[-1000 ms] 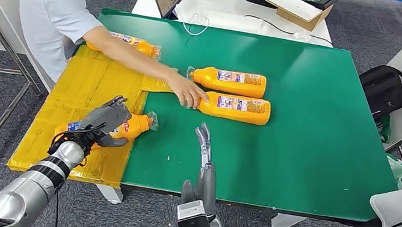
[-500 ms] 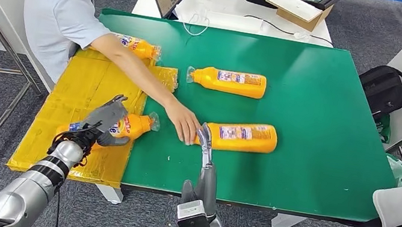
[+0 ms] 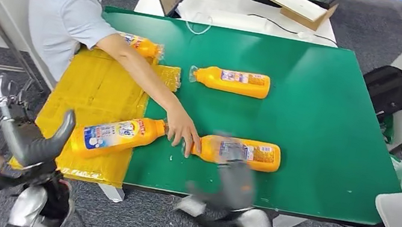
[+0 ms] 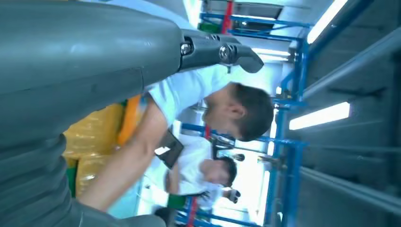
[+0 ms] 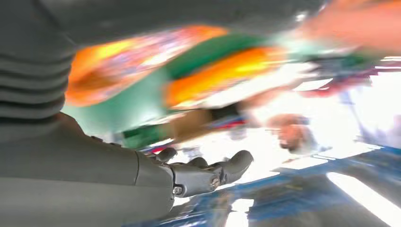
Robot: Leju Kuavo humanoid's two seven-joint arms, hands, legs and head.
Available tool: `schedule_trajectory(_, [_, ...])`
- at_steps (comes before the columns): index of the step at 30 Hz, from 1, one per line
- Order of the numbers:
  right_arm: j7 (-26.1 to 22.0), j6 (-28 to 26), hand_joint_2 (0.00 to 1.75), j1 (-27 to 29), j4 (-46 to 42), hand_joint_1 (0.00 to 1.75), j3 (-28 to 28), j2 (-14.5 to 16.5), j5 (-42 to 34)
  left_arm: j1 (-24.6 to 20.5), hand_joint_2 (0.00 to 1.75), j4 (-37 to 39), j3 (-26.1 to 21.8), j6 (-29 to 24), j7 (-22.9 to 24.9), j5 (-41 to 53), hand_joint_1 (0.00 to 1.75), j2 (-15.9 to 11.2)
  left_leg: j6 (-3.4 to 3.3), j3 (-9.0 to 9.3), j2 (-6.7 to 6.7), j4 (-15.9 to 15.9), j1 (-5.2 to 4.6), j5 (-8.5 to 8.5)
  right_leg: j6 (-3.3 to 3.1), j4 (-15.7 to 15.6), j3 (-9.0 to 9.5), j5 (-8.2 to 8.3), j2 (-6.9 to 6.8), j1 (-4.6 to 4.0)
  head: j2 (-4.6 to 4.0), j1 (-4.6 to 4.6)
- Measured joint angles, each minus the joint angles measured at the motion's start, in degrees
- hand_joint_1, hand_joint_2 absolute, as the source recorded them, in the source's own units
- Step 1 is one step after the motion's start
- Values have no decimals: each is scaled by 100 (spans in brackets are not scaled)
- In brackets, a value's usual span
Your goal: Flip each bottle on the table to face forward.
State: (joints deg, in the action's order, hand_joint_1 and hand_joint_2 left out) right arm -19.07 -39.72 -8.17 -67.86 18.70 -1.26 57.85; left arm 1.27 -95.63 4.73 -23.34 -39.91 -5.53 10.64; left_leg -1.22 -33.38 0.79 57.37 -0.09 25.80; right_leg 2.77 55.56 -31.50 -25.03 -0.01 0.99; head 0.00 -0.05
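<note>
Overhead first: four orange plastic bottles lie on their sides on the green table [image 3: 338,80]. Far bottle [image 3: 231,81], centre of frame, long axis left-right, clear cap pointing left, label up. Near bottle [image 3: 238,152], lower centre, same axis, neck left under the person's hand [image 3: 183,130]. Left bottle [image 3: 116,135] lies on the crinkled yellow sheet [image 3: 93,87], axis slightly tilted, neck to the right and up, touching that same hand; blue-white label up. Fourth bottle [image 3: 139,46] upper left, partly hidden behind the person's arm. Left hand [image 3: 30,135] at lower left, off the table edge, fingers spread, holding nothing. Right hand [image 3: 230,182] at lower centre, motion-blurred, just below the near bottle; can't tell whether its fingers are spread or curled.

Left wrist view: grey smooth left hand [image 4: 94,61] with dark fingers extended, nothing in it; person behind.

Right wrist view: heavy blur, right hand [image 5: 189,175] fingers loosely extended, nothing in them; orange bottle smears above.
</note>
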Motion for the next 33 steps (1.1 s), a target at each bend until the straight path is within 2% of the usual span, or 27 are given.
schedule_trajectory(2, [-135,-2,175,-236,471,0,-377,-262,-25,363,175,-594,146,95,124,-235,0,-39,-6,-5,-2,1,-7,-2,7,-2,-4,8,-6,6,0,21])
schedule_trajectory(4, [-282,1,175,-384,794,0,-580,-360,-32,488,175,-835,305,294,288,-438,0,-90,-11,-7,-3,1,-10,-7,11,-2,-5,12,-6,7,0,14])
schedule_trajectory(6, [-178,2,175,-456,1018,0,-662,-416,141,533,175,-912,408,376,299,-472,0,-122,-12,-7,3,1,-9,-10,11,0,-2,12,-8,5,0,12])
schedule_trajectory(13, [438,219,175,-721,1552,0,-679,-659,686,641,175,-1119,508,-19,-11,167,0,-159,-10,-10,-3,1,-5,-12,11,2,-3,12,-6,3,0,11])
schedule_trajectory(17, [480,260,175,-1068,2035,0,-681,-765,676,661,175,-1226,582,-109,-22,399,0,-182,-11,-11,-2,1,-8,-13,11,2,-4,12,-7,6,0,12])
schedule_trajectory(25, [389,312,175,-1557,2829,0,-677,-670,603,581,175,-1278,821,-133,-26,483,0,-209,-14,-11,-2,1,-9,-15,12,3,-4,13,-7,6,0,10])
schedule_trajectory(30, [627,173,175,-1841,3309,0,-629,-507,884,468,175,-1260,970,-61,-26,439,0,-245,-14,-12,-6,1,-7,-15,12,4,-6,13,-6,4,0,12])
schedule_trajectory(33, [747,359,175,-2056,3596,0,-604,-402,899,390,175,-1216,1082,-48,-25,473,0,-270,-14,-11,-6,1,-8,-15,12,3,-6,13,-6,5,0,12])
